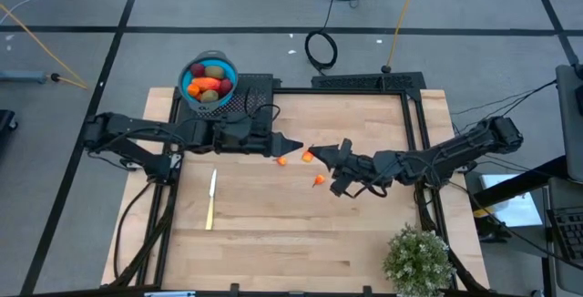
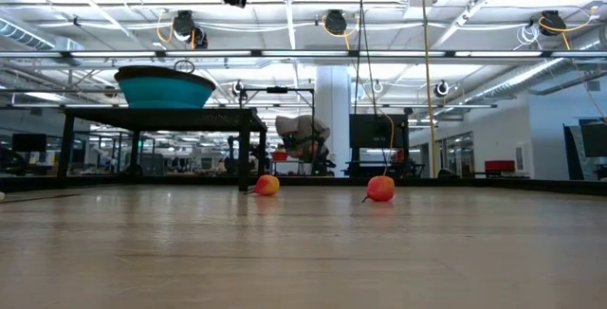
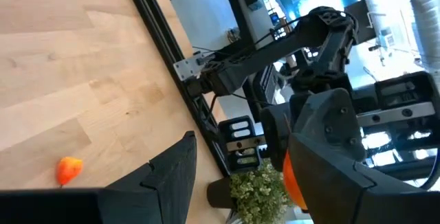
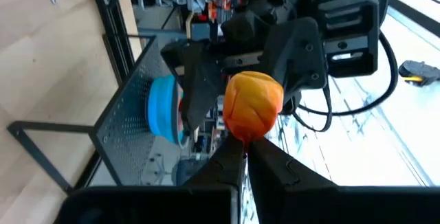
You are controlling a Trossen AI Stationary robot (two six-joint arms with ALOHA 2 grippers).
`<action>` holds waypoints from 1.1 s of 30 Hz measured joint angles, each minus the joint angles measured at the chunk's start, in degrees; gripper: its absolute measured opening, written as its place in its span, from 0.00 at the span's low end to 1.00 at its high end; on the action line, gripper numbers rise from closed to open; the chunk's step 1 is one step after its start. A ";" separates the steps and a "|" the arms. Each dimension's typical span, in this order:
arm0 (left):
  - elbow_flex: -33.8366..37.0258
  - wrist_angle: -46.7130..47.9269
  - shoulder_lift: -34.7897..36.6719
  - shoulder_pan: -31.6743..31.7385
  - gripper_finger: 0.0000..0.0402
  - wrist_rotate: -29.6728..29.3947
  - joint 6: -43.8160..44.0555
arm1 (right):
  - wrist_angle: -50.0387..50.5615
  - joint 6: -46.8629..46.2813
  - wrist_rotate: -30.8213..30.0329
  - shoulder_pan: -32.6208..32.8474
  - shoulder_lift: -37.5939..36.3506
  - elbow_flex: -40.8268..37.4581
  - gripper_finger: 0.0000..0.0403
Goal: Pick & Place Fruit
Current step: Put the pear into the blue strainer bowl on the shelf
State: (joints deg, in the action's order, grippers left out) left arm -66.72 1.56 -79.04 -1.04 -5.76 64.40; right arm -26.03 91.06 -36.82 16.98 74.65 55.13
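Fruit mostly lay heaped in the blue bowl on a dark rack beyond the table's far left corner; three tiny orange pieces were still out near mid-table. Two sat on the wood, one nearer the bowl and one farther from it. The third was pinched by its stem between the pressed-together jaws of the right gripper, lifted off the table and facing the bowl. The left gripper hung between bowl and loose pieces, jaws spread and empty. The step looked like a carry or hand-over of that piece. Next would come moving it over the bowl, or into the left jaws, without the thin stem slipping.
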 joint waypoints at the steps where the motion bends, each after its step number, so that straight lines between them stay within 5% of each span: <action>1: 0.00 -0.07 0.02 0.00 0.57 -0.09 0.21 | 0.08 -0.10 -0.59 0.08 0.00 0.00 0.01; 33: -0.02 -8.56 -3.85 -3.61 0.57 0.32 3.53 | 0.32 1.19 2.40 -2.29 3.01 0.00 0.01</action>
State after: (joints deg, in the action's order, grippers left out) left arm -66.74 -6.99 -82.89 -4.64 -5.44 67.94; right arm -25.71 92.25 -34.42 14.69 77.67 55.13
